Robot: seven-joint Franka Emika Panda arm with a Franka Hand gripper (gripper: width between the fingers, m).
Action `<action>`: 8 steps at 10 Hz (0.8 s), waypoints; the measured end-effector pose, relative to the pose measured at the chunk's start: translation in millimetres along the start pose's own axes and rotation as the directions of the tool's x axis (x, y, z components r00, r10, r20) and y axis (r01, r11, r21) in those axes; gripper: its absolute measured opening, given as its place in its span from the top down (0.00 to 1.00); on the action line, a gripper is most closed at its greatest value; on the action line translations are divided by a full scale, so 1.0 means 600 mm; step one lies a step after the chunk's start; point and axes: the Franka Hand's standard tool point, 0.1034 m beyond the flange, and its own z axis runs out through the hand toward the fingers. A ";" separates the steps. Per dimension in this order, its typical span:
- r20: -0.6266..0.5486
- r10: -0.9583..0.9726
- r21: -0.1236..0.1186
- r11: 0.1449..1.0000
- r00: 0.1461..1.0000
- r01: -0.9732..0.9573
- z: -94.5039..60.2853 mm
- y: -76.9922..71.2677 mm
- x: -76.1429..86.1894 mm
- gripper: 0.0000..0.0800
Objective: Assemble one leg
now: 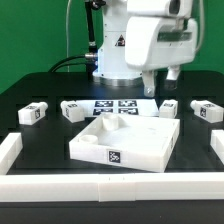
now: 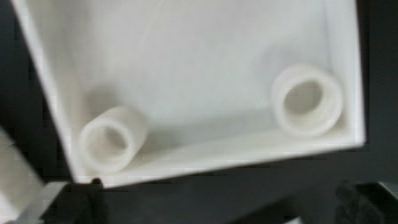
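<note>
Hovering over panel (image 1: 120, 140) — hand (image 1: 160, 90) spread

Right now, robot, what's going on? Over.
Gripper open, empty, over the panel. Leg lying beside the panel, not picked up. Nothing blocking it.

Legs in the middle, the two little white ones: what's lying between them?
In the exterior view, the marker board lies flat between the inner leg on the exterior view's left and the inner leg on its right.
</note>
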 end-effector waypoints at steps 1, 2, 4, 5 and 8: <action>0.010 -0.069 0.016 0.997 0.998 0.069 0.009 -0.016 -0.007 0.19; 0.016 -0.136 0.032 0.990 0.991 0.135 0.016 -0.027 -0.012 0.19; 0.024 -0.156 0.047 0.987 0.987 0.155 0.022 -0.032 -0.015 0.19; 0.024 -0.157 0.047 0.987 0.987 0.155 0.022 -0.032 -0.015 0.19; 0.021 -0.163 0.057 0.985 0.986 0.162 0.035 -0.035 -0.021 0.19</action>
